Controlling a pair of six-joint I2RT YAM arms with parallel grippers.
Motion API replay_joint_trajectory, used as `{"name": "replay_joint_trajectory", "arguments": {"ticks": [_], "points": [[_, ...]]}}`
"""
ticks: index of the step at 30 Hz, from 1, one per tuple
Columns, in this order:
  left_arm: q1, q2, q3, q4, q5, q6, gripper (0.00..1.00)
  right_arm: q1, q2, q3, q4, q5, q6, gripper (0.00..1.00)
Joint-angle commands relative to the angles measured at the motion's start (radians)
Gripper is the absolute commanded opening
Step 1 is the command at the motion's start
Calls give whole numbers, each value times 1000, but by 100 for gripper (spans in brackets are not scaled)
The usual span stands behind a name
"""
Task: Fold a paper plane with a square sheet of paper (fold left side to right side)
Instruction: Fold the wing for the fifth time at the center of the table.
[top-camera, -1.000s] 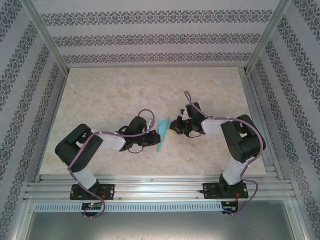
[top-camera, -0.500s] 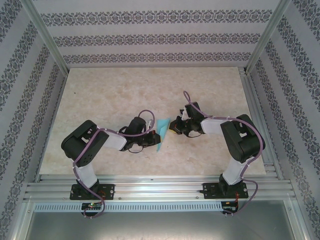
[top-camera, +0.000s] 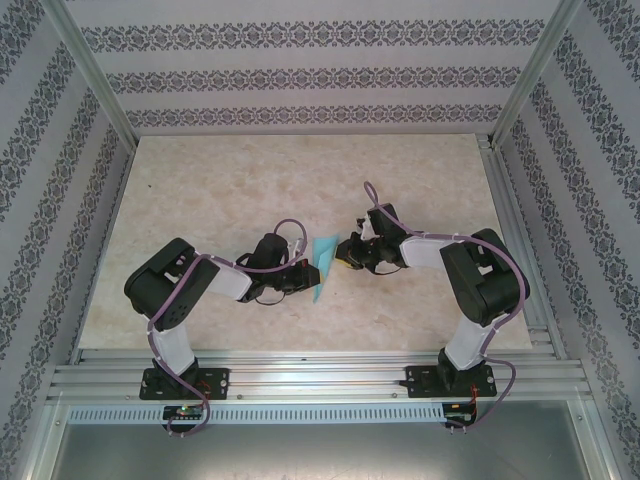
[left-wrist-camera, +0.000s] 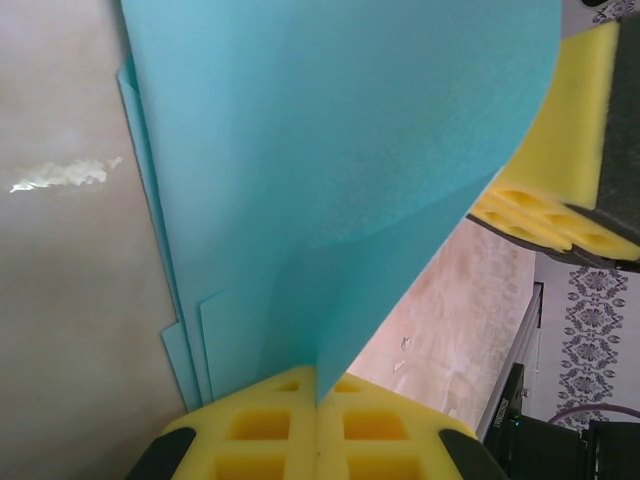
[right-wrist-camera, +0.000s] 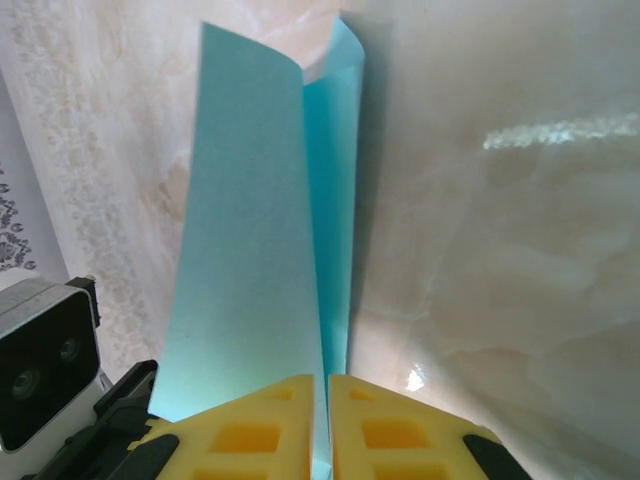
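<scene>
The paper plane (left-wrist-camera: 330, 180) has tipped up rightward, my left pincer (left-wrist-camera: 318, 390) clamped on it (right pincer (right-wrist-camera: 323, 390): grip unclear), fold midway.

Surface: a beige marble-patterned slab (top-camera: 200, 180) with a glossy finish. A bright streak of reflected light (right-wrist-camera: 560, 132) lies on it, ahead and to the right of the right jaws.

Enclosure: white wallpaper with dark floral bands covers the back wall (top-camera: 300, 75) beyond the jaws, the left wall (top-camera: 45, 180) and the right wall (top-camera: 595, 180).

Two aluminium corner posts (top-camera: 95, 75) rise at the far corners. Slotted aluminium rails (top-camera: 320, 372) border the surface's near edge, behind the jaws.
</scene>
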Motion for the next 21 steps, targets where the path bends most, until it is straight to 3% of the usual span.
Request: {"name": "replay_joint_trajectory", "arguments": {"ticks": [1, 9, 21], "points": [[11, -26, 15, -6, 20, 31, 1, 25, -30, 25, 64, -33, 9, 14], [10, -35, 18, -17, 13, 30, 7, 57, -6, 51, 46, -14, 23, 16], [12, -181, 70, -255, -30, 141, 40, 58, 26, 66, 3, 15, 21, 16]]}}
